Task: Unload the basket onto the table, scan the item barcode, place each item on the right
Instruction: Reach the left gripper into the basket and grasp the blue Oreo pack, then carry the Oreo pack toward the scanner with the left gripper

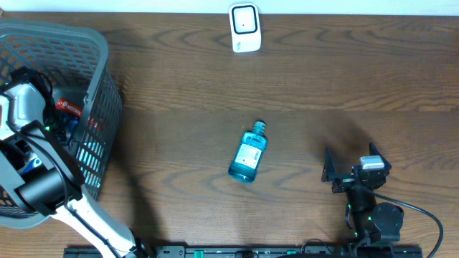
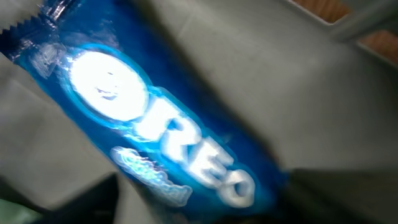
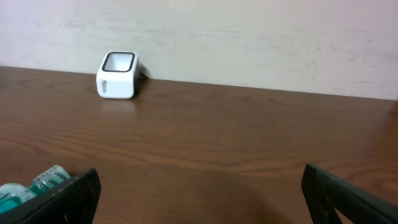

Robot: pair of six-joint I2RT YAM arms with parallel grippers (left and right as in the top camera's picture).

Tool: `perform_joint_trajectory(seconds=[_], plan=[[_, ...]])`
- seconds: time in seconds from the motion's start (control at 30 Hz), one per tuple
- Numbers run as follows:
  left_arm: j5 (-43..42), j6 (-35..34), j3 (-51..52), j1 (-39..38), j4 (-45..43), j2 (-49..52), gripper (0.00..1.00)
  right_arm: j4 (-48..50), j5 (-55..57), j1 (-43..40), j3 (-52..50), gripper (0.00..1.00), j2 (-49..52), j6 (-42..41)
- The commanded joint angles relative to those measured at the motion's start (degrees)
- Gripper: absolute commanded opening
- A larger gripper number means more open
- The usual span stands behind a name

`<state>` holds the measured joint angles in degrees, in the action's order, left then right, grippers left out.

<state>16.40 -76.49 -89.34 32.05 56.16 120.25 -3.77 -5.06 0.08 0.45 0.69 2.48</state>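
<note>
A blue Oreo cookie pack (image 2: 161, 124) fills the left wrist view, lying slantwise on the grey floor of the basket (image 1: 100, 50). My left gripper (image 2: 199, 205) reaches down into that basket. Its dark fingers stand either side of the pack's lower end, open, with a sliver of grey showing on the left side. The picture is blurred. The white barcode scanner (image 1: 245, 27) stands at the table's far edge, also seen in the right wrist view (image 3: 116, 75). My right gripper (image 1: 351, 161) is held above the table at the front right, open and with nothing in it (image 3: 202, 193).
A blue mouthwash bottle (image 1: 249, 153) lies on its side mid-table, just left of the right gripper (image 3: 25, 186). A red packet (image 1: 69, 107) and other goods lie in the basket. My left arm (image 1: 43, 186) leans over the basket's front rim.
</note>
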Motion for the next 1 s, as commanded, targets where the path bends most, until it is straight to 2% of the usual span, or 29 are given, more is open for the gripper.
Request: perform_joint_trajectory(seconds=[0.0, 0.07, 0.33, 0.73, 0.87, 0.97], plan=[[0.2, 1.6, 1.2, 0.5, 2.5, 3.1, 0.31, -0.2, 0.5, 0.3, -0.1, 0.99, -0.4, -0.7], [0.2, 2.9, 1.1, 0.5, 3.1, 2.4, 0.08, -0.2, 0.5, 0.3, -0.1, 0.99, -0.4, -0.7], [1.2, 9.9, 0.8, 0.4, 4.6, -8.3, 0.07, -0.2, 0.5, 0.3, -0.1, 0.99, -0.4, -0.7], [1.5, 15.6, 0.4, -0.3, 4.6, -43.4, 0.07, -0.2, 0.5, 0.3, -0.1, 0.99, -0.4, -0.7], [-3.9, 20.2, 0.4, -4.1, 4.6, -53.1, 0.07, -0.2, 0.5, 0.3, -0.1, 0.99, -0.4, -0.7], [-9.4, 23.1, 0.4, -11.2, 4.6, -58.2, 0.07, -0.2, 0.5, 0.3, -0.1, 0.99, -0.4, -0.7]])
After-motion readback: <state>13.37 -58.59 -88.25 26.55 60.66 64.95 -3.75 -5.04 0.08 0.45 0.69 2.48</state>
